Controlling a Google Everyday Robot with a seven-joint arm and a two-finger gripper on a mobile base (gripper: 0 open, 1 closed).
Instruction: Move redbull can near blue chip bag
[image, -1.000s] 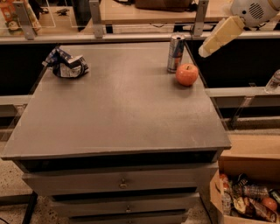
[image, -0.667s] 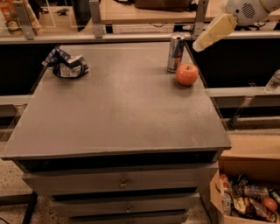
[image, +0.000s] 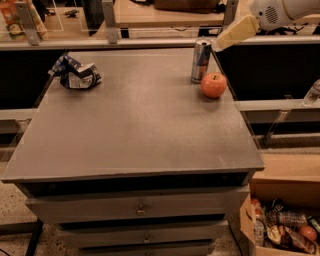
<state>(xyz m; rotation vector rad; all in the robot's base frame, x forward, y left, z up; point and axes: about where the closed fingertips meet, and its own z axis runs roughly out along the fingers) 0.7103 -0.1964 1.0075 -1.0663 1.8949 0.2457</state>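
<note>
Silver can (image: 201, 60) stood just beside the apple (image: 214, 85); my claw (image: 225, 40) hung near its top, open or closed I couldn't tell. A skewed approach could topple it.

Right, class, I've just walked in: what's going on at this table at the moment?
A robot's gripper hangs over the far right corner of the grey table, right beside the top of the redbull can. Whether it touches the can is hard to tell. The can stands upright next to a red apple. The blue chip bag lies crumpled at the far left corner, well apart from the can, so the move is not yet done.
</note>
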